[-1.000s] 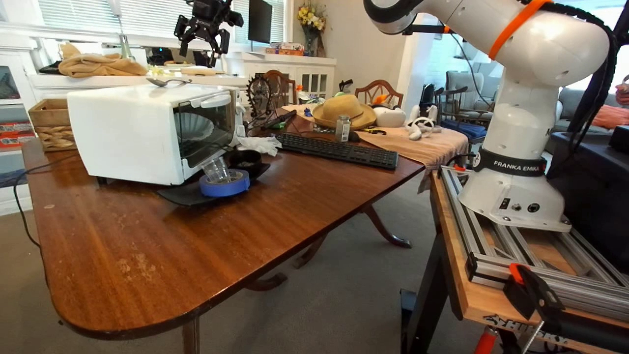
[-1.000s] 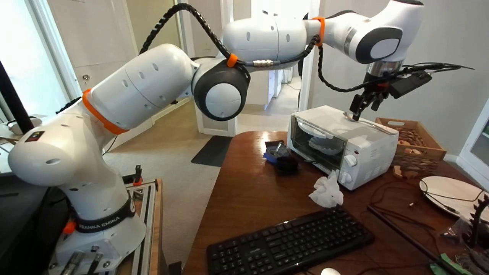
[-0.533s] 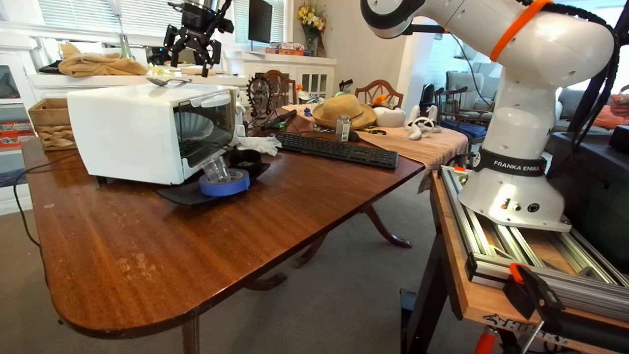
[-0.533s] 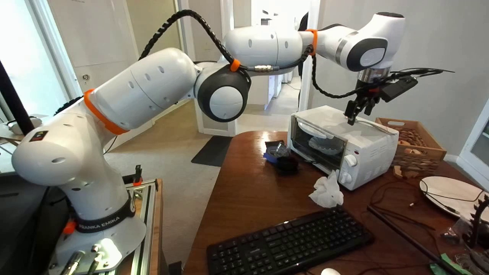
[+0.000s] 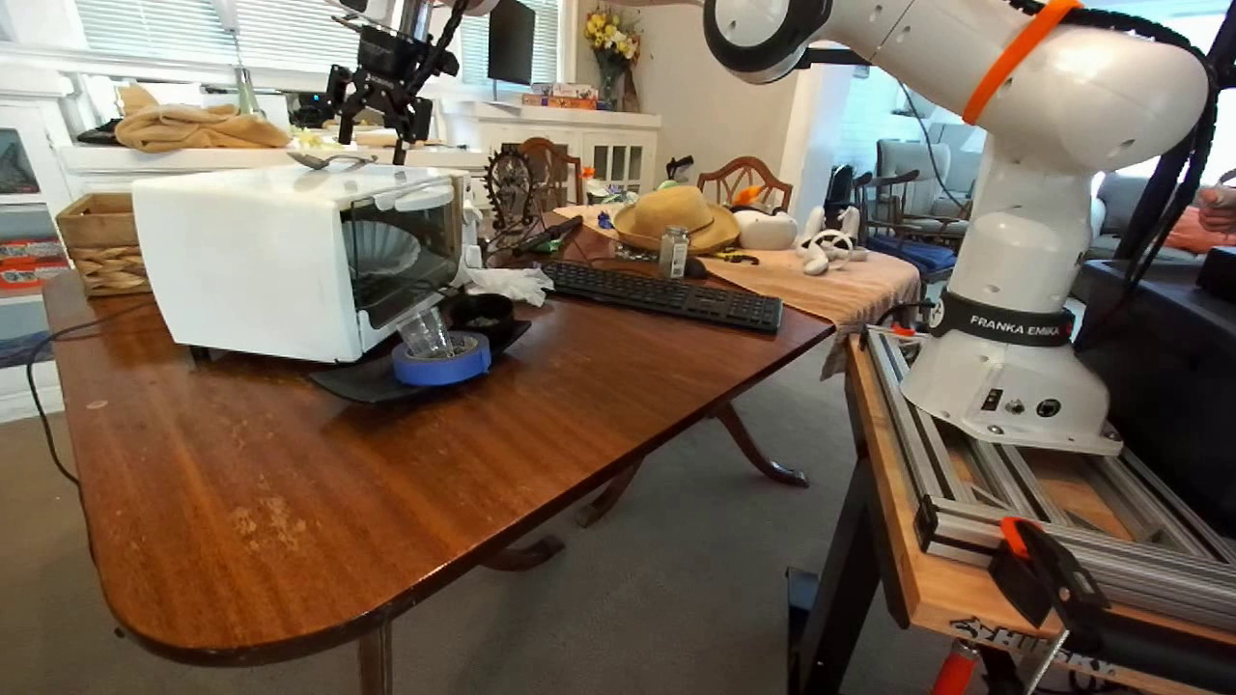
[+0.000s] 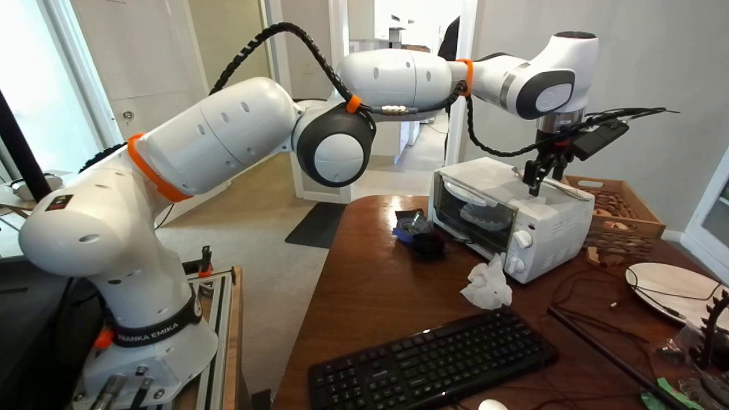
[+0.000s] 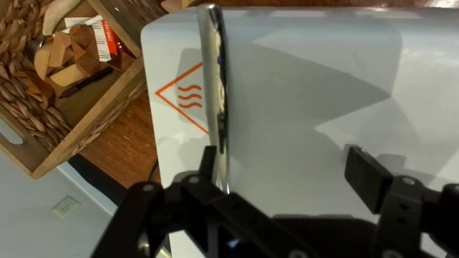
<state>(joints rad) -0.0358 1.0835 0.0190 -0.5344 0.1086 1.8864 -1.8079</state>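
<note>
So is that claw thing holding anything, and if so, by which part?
Nothing is held: the gripper is open, and the spoon lies ungripped on top of the white toaster oven.

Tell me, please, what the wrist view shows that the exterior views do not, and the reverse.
Only the wrist view: the orange heat symbol on the oven's top and a wall outlet.
Only the exterior views: the keyboard, the blue tape, the crumpled white tissue and the robot's base.
Shared: the toaster oven, the spoon lying on it, the basket and the jaws, open in the wrist view.
</note>
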